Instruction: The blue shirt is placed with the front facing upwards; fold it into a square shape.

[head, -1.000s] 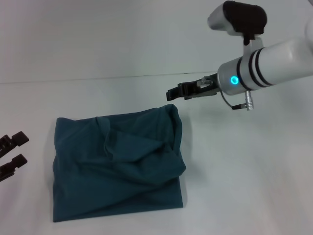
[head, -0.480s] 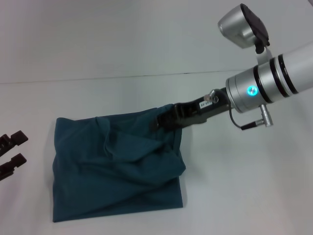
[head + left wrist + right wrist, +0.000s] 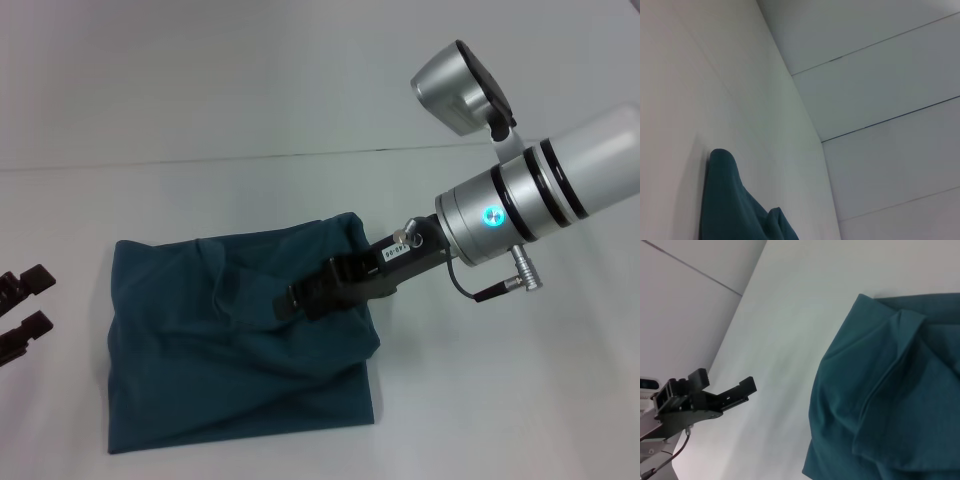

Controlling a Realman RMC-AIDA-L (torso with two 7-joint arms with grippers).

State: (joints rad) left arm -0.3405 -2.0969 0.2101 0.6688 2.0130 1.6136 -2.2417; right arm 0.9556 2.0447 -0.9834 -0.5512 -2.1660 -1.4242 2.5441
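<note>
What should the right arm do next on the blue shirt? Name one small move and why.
Probably press and sweep the right end effector toward the near-left, flattening the bulging crease. The blue shirt is already roughly square but rumpled mid-panel. The left end effector waits off its left edge.

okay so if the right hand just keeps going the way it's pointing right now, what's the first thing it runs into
Most likely the blue shirt itself. The right hand points down and toward the robot's left over the folded cloth, so the raised fold in the shirt's middle comes first. Its height above the fabric is unclear; it may already touch.

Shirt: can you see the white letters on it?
No, the folded blue shirt shows only plain teal cloth on the white table.
</note>
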